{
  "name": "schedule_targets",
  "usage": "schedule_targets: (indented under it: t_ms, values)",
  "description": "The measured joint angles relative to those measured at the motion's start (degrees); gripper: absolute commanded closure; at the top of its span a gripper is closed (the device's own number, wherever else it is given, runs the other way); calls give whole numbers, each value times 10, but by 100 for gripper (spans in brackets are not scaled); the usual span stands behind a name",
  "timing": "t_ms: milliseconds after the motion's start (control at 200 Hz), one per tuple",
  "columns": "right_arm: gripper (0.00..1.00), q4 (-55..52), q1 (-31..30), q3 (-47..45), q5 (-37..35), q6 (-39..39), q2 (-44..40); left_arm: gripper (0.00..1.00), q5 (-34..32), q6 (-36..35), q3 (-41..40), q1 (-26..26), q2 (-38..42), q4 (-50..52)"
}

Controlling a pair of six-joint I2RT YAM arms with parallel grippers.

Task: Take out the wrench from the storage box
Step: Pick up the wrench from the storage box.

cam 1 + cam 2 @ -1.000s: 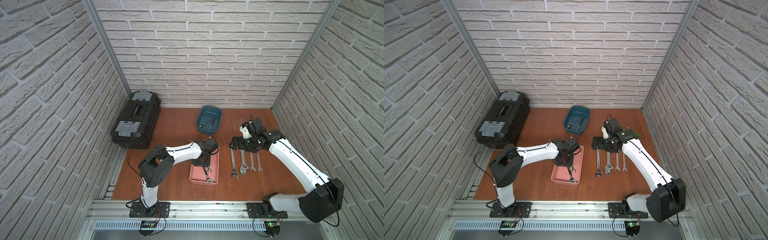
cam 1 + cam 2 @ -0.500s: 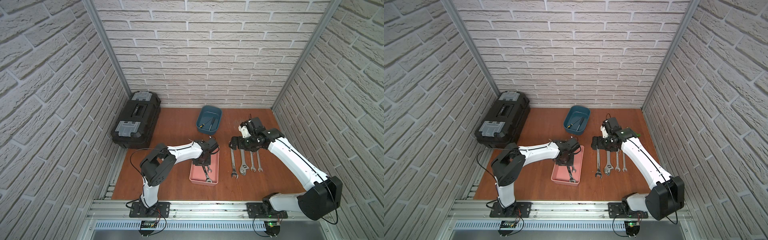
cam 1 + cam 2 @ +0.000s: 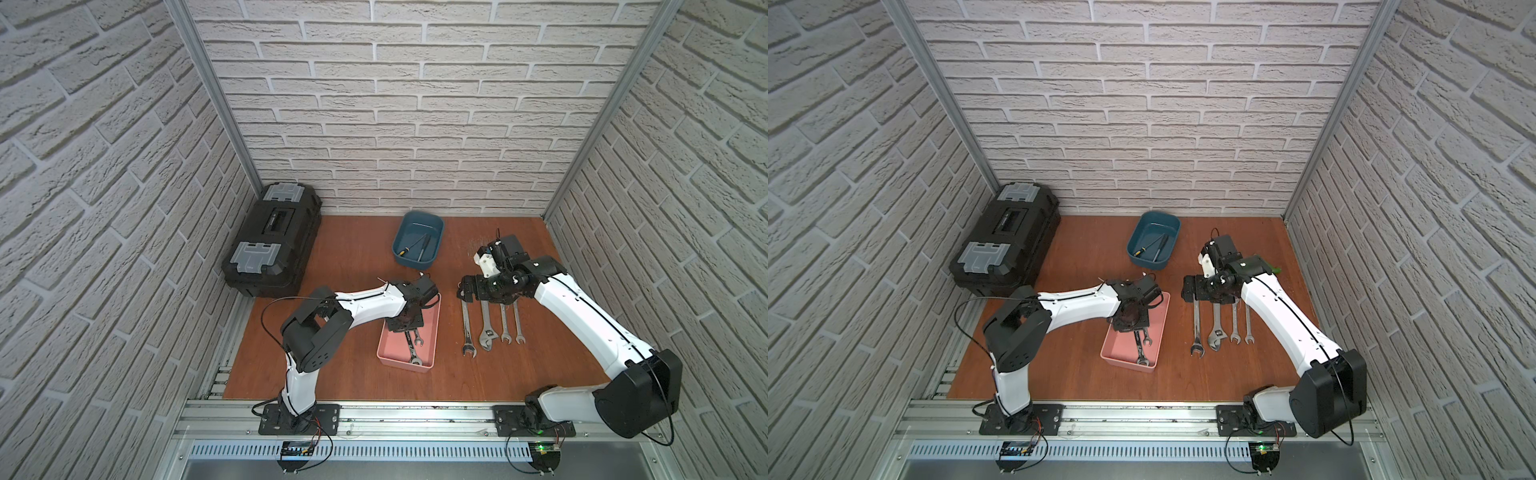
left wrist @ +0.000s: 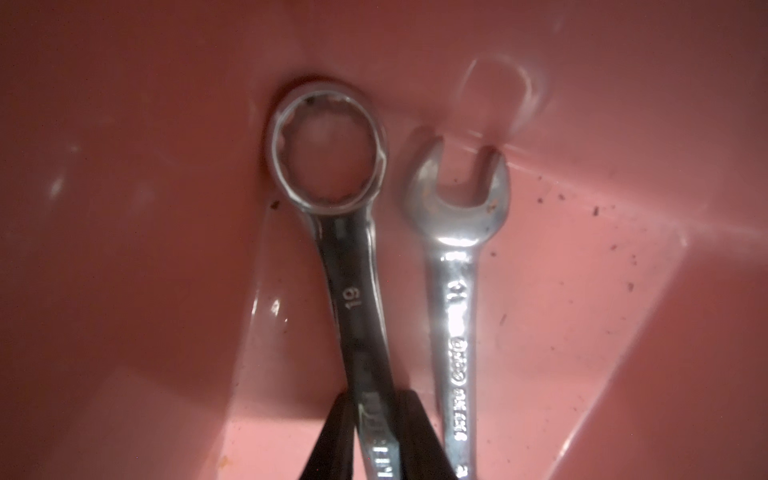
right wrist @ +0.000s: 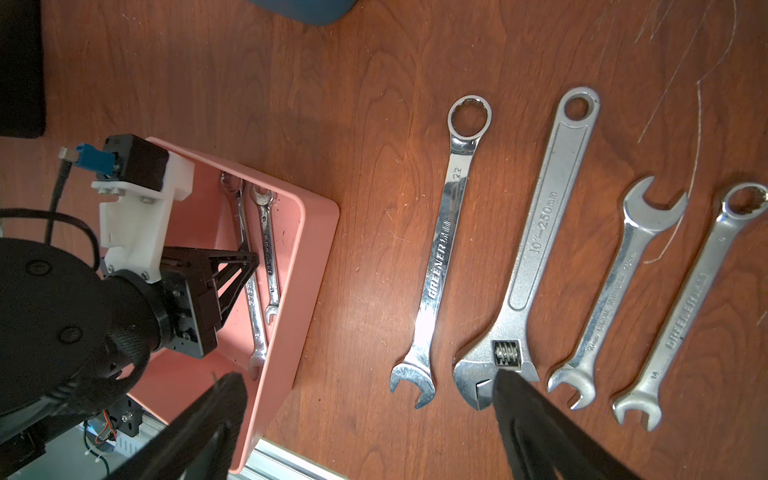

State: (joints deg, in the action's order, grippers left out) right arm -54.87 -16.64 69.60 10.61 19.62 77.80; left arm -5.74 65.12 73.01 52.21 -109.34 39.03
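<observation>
Far left: a black toolbox [image 3: 272,241] with grey latches stands against the side wall, well apart from the work.
Left gripper: we find the left gripper [image 4: 376,395] reaching down into the storage box [image 3: 401,360], its black fingers [image 4: 336,432] clamped on the wrench's shank.
Wrench: the wrench [image 4: 349,291], polished steel stamped 19, lies inside the storage box.
Axis: its length runs along the box's long side, ring end toward the back wall, open end toward the front rail.
In the way: a smaller spanner [image 4: 457,316] lies just beside it on the right, nearly parallel; the box's wall rises beyond.
Box: shallow pink plastic, smooth, with rounded corners, speckled with dark grit.
Behind: a deeper blue tub [image 3: 417,239] holds two slim tools.
Table: on the reddish wood-grain table [image 3: 353,270], right of the box, we count four bright steel tools side by side: a large combination spanner [image 5: 446,245], an adjustable spanner [image 5: 540,232], an open-ended spanner [image 5: 615,286] and a small combination spanner [image 5: 685,299].
Right gripper: the right gripper [image 5: 368,376] hovers above that row, fingers spread wide, gripping nothing.
</observation>
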Motion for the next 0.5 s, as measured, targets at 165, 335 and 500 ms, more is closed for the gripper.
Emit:
schedule_targets:
  t_ms: [165, 335, 500]
  values:
    - [3, -5, 0, 1, 0, -17, 0, 100, -16, 32, 0, 4, 1, 2]
    - [3, -10, 3, 18, 0, -32, 0, 100, -43, 47, 2, 5, 2, 18]
    - [3, -9, 4, 22, 0, -40, 2, 100, -57, 57, 11, 4, 10, 39]
